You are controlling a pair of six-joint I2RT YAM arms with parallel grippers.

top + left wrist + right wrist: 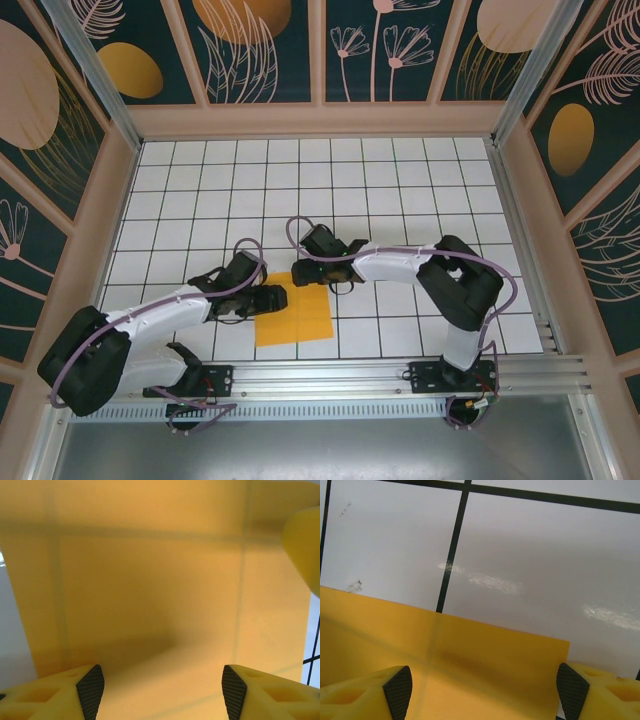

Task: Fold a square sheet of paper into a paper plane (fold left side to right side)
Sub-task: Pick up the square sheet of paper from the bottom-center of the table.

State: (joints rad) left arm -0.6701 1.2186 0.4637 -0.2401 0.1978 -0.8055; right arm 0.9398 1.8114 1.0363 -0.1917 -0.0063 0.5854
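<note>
Tabletop (400, 180) of white tiles, floral walls (260, 50)

Reaches in from the near left base with the left arm (160, 312), stretched low toward the middle of the scene, wrist turned to the right. Ends in the left gripper (272, 298), jaws standing wide apart, dark fingertips (91, 690) set at either side of the wrist view. Bends at the elbow with the right arm (455, 282) on the near right, forearm running left. Tips down at the right gripper (338, 282), jaws likewise spread, dark pads (399, 692) well apart.
</note>
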